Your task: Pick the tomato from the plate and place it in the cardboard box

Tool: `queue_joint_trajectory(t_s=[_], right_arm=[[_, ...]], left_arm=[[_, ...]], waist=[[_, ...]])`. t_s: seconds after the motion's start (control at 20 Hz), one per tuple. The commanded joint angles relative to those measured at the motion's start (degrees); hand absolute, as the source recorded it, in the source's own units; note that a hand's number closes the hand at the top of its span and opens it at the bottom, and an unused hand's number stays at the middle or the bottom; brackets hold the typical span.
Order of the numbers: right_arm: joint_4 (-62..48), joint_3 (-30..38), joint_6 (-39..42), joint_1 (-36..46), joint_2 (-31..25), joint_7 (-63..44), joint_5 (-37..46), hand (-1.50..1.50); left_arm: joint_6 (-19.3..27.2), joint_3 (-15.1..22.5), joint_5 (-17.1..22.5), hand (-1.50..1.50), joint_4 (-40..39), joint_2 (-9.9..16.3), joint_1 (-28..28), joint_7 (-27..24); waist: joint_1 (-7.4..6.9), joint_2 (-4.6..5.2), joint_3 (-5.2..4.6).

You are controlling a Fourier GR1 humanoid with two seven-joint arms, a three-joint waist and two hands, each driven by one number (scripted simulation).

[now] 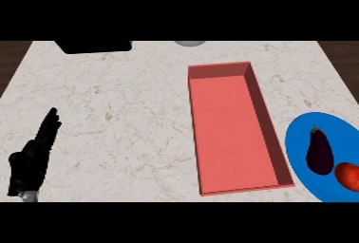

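Note:
A red tomato (348, 175) lies on the blue plate (305, 130) at the lower right, cut off by the view's right edge. Beside it on the same plate lies a dark purple eggplant (320, 150). Left of the plate stands a long, reddish open box (231, 128) with nothing inside. My left hand (32, 159) shows at the lower left with fingers straight, pointing up the counter, far from the plate and the box. My right hand does not show.
A black object (95, 46) sits at the counter's far edge on the left. A grey round thing (189, 43) peeks in at the far edge near the middle. Marble counter (119, 104) spreads between my hand and the box.

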State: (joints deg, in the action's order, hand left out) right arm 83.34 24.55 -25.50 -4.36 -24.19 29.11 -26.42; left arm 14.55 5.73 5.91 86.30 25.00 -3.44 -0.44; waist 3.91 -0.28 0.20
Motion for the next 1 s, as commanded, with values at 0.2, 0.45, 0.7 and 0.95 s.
queue_joint_trajectory(t_s=[0.2,0.45,0.7,0.95], right_arm=[[0.4,-0.3,0.3,-18.6,-4.7,0.0,10.6,-1.5],[3.3,-3.8,8.1,-30.4,-13.3,-8.2,15.6,-1.5],[11.3,-6.8,13.1,-36.3,-20.7,-21.3,18.8,-1.5],[24.2,-10.7,12.1,-38.4,-20.5,-35.5,23.1,-1.5]], left_arm=[[-0.1,1.4,-2.3,0.0,-0.3,-0.6,2.9,2.5],[1.7,3.5,-3.9,0.0,1.8,-2.5,2.3,4.7],[0.4,2.9,-4.1,0.0,1.7,-1.7,3.6,4.3],[-0.1,3.3,-4.9,0.0,2.1,-2.2,2.1,4.6]], waist=[[-2.53,0.39,-0.31],[-2.54,0.42,-0.41],[-3.11,0.47,-0.45],[-3.68,0.33,-0.36]])
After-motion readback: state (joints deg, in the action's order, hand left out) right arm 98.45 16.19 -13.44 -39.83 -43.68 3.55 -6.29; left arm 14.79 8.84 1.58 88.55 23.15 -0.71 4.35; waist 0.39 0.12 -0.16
